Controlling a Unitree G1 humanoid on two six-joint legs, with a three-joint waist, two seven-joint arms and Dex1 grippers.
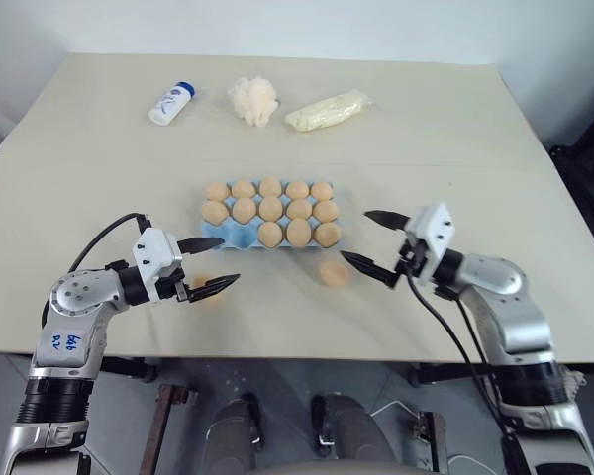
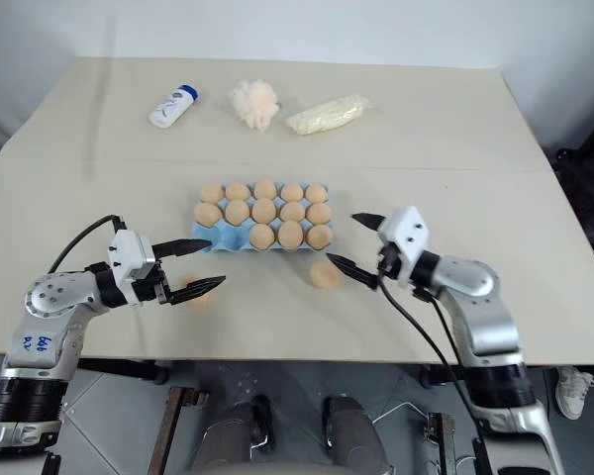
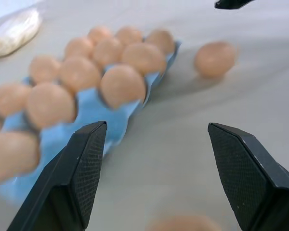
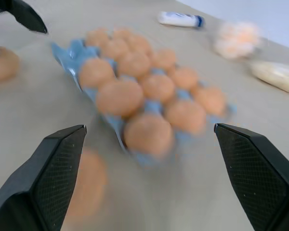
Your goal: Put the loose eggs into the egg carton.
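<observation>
The light-blue egg carton [image 1: 230, 234] lies mid-table, with eggs in most cups and two bare cups at its near-left corner. One loose egg [image 1: 334, 273] rests on the table just in front of the carton's near-right corner. A second loose egg [image 1: 208, 294] lies near the front left, partly hidden by a finger. My left gripper [image 1: 210, 265] is open and level, pointing right, with that second egg just below its fingertips and not gripped. My right gripper [image 1: 356, 236] is open, pointing left, its lower finger close to the right of the first loose egg.
At the table's far side lie a white bottle with a blue cap [image 1: 171, 103], a fluffy white tuft [image 1: 252, 99] and a pale yellow plastic bag [image 1: 327, 110]. The table's front edge [image 1: 297, 354] runs just below both grippers.
</observation>
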